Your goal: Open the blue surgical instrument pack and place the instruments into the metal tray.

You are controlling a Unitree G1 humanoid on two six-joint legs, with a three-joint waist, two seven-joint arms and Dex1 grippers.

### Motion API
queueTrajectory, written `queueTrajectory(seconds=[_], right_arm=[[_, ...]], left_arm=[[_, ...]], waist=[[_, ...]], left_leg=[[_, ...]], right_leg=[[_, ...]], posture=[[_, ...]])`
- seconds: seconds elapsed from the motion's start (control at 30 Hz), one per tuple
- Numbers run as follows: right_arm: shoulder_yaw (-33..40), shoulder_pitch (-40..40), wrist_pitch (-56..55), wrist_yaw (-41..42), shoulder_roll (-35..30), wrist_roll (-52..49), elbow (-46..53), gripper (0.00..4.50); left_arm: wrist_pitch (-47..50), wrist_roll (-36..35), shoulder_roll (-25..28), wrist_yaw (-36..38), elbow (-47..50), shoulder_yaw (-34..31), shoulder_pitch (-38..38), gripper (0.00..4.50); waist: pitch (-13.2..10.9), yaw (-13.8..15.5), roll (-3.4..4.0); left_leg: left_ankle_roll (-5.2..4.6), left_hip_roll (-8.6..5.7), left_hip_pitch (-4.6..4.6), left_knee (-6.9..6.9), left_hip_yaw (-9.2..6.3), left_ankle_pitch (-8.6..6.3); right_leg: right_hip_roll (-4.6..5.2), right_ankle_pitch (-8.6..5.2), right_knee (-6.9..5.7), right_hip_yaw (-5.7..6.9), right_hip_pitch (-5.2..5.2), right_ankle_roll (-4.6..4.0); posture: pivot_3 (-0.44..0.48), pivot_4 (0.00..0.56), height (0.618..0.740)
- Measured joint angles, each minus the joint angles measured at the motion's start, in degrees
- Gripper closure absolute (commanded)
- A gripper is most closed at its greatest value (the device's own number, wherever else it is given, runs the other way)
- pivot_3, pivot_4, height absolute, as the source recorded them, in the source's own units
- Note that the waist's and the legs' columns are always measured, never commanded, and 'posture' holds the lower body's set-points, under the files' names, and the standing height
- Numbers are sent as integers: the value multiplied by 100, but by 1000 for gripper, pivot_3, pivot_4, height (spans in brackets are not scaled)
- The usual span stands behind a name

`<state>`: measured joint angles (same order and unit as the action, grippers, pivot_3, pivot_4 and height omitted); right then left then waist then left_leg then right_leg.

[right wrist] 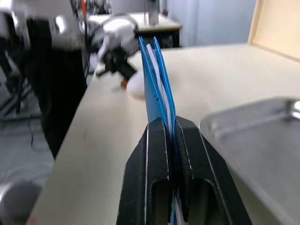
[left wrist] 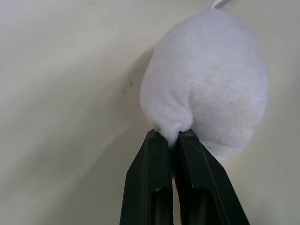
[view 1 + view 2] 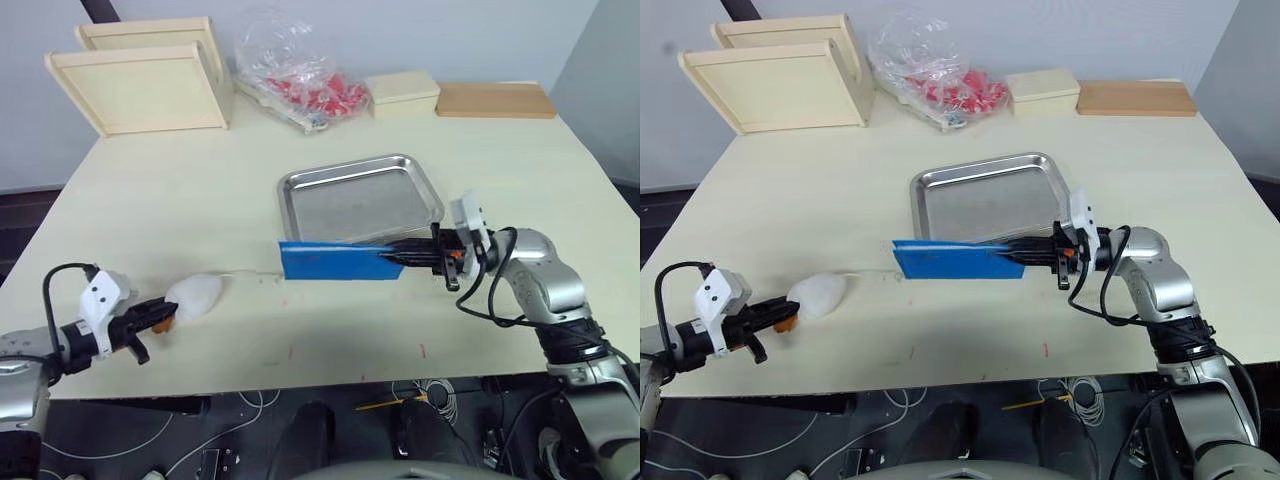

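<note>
Blue surgical instrument pack [image 3: 335, 261] pinched in right gripper [image 3: 405, 256].

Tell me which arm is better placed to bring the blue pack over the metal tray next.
Right. The right gripper already clamps the blue pack at the metal tray's near rim; the left gripper pinches a white pouch farther away.

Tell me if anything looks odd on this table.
The flat blue fabric pack stands on edge, pinched by the right hand. The left hand pinches a soft white pouch, not an instrument.
</note>
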<state>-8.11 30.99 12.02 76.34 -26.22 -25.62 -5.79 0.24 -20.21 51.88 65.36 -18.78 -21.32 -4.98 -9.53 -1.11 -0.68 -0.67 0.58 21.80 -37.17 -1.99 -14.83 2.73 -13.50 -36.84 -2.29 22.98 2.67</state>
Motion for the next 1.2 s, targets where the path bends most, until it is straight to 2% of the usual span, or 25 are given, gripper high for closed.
queueTrajectory(seconds=[0.03, 0.13, 0.17, 0.23, 0.3, 0.53, 0.8, 0.93, 1.07, 1.2], right_arm=[[-44, -3, -68, 35, -23, 69, -41, 4500], [-218, -17, -381, 129, -50, 410, -278, 4500], [-256, -21, -404, 129, -38, 467, -314, 4500], [-345, -44, -463, 137, -30, 584, -336, 4500], [-349, -70, -474, 136, -7, 595, -336, 4500], [-372, -110, -490, 149, 38, 619, -335, 4500], [-387, -109, -500, 184, 42, 625, -339, 4500], [-389, -109, -500, 178, 59, 626, -352, 4500], [-386, -99, -480, 176, 58, 623, -365, 4500], [-383, -79, -448, 183, 41, 611, -364, 4500]], left_arm=[[-1, -20, -14, 14, -12, -11, 8, 3587], [-40, -64, -19, 143, -118, -82, 26, 2093], [-58, -99, -14, 213, -143, -93, 30, 1742], [-70, -176, 64, 419, -283, -141, 43, 654], [-70, -214, 210, 637, -380, -191, 47, 58], [101, -529, 472, 1240, -393, -330, 233, 58], [1089, -1195, 603, 1378, 980, -239, 861, 58], [1338, -1228, 483, 1306, 1401, 161, 1190, 58], [1352, -1130, 301, 1272, 1427, 520, 1480, 58], [1153, -799, -22, 1379, 1209, 1202, 2138, 58]], waist=[[0, 1, 0], [1, 18, -2], [1, 25, -3], [1, 31, -9], [0, 27, -12], [-1, 17, -19], [-5, 15, -29], [-6, 15, -28], [-6, 17, -30], [-6, 19, -32]], left_leg=[[0, 0, 1, 0, 0, 0], [0, -3, 6, -1, 0, 0], [0, -4, 7, -2, 1, 0], [0, -5, 13, -2, -1, 0], [0, -5, 13, -2, -2, 0], [0, 2, 13, -2, -3, 0], [0, 2, 15, -4, 0, 0], [0, 1, 14, -4, 1, 0], [1, -2, 15, -8, 3, 1], [1, -7, 17, -12, 10, 1]], right_leg=[[-1, 0, 0, 1, 0, 0], [-11, 0, 2, 3, 1, 1], [-19, 0, 2, 4, 1, 2], [-24, 0, 3, 6, 4, 2], [-27, 0, 4, 7, 5, 2], [-40, -1, 2, 7, 6, 1], [-43, 0, 3, 2, 6, 3], [-50, 0, 1, 1, 7, 3], [-56, 0, 0, 1, 7, 3], [-65, 1, -2, 1, 7, 2]], posture=[[0, 150, 740], [0, 150, 740], [0, 150, 740], [0, 150, 740], [0, 150, 740], [0, 150, 740], [0, 150, 740], [0, 150, 740], [0, 150, 740], [0, 150, 740]])
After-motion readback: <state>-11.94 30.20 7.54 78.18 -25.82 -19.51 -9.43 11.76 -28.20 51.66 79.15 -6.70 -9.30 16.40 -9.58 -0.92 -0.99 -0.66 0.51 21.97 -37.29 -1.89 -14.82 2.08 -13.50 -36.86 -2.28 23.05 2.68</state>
